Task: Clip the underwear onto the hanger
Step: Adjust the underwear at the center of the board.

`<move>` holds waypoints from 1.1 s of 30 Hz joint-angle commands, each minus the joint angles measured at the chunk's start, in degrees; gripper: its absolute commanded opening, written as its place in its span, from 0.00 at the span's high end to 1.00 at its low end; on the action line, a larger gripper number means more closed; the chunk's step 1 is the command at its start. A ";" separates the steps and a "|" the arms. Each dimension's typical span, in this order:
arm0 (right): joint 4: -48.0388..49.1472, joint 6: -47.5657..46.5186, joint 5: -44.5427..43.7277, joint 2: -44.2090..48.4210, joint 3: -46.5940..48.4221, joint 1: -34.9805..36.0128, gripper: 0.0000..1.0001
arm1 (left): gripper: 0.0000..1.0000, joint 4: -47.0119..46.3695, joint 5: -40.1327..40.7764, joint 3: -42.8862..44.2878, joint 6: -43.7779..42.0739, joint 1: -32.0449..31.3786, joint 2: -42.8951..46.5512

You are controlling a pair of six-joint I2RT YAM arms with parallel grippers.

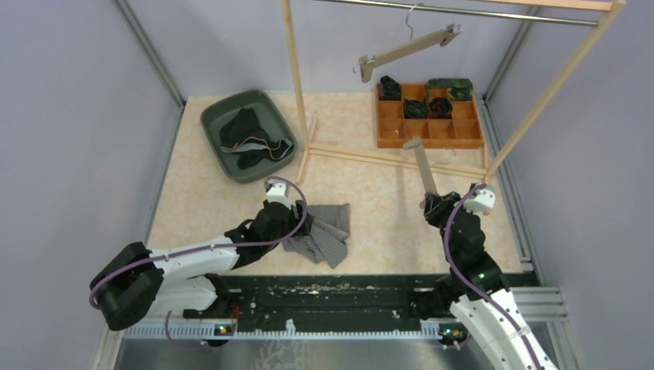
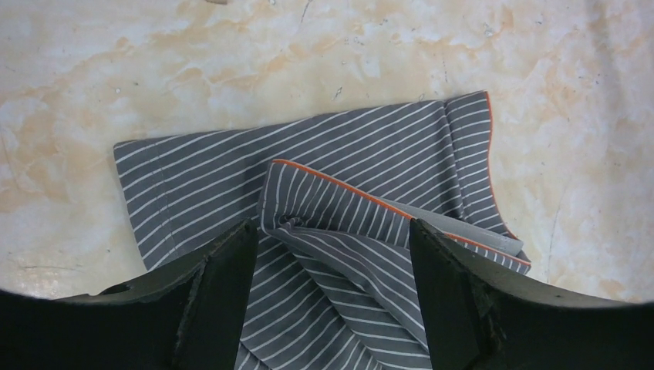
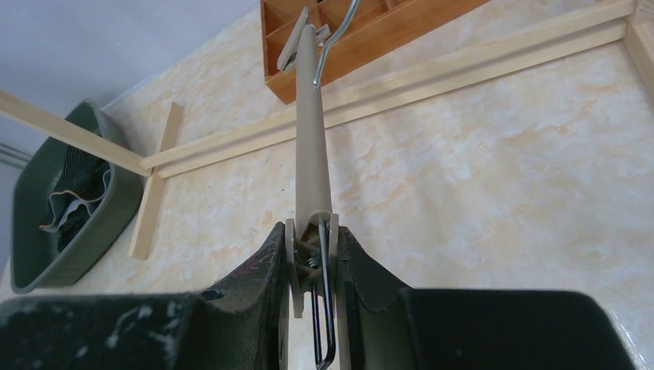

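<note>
Left wrist view: left gripper [image 2: 333, 235] spread, straddling a raised fold of the striped underwear [image 2: 308, 166] lying on the table [image 2: 154, 62] just beneath | right gripper [image 3: 312, 248] pinching the hanger [image 3: 312, 154] by one clip end, long axis pointing away | underwear left of hanger, apart | green tub [image 1: 210, 116] holds dark garments; wooden tray [image 1: 463, 142] holds rolled ones

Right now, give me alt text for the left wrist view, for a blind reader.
Grey underwear with thin white stripes and orange trim lies crumpled on a cream marbled table. The left gripper hangs over it, its dark jaws open to either side of a raised fold.
</note>
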State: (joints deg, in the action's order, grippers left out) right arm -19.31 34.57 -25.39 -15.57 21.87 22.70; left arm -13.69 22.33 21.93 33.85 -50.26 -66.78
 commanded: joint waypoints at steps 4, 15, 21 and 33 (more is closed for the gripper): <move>4.50 -0.29 0.02 -0.34 1.40 -0.46 1.00 | 0.23 -2.62 -4.00 -0.37 2.13 2.67 -2.04; 4.69 -0.39 -0.03 -0.37 1.17 -0.46 1.00 | 0.29 -5.67 -7.37 -1.14 2.08 5.34 -5.86; 4.79 -0.38 -0.14 -0.55 1.11 -0.46 1.00 | 0.39 -7.74 -7.94 -2.08 2.06 5.61 -7.90; 4.87 -0.41 0.26 -0.64 1.07 -0.46 1.00 | 1.00 -7.94 -10.38 -1.65 -2.42 5.52 -1.84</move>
State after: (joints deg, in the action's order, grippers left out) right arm -18.85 34.52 -25.41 -16.21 21.85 22.70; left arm -20.45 14.22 19.86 33.85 -44.95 -73.36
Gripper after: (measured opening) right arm 0.202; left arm 0.017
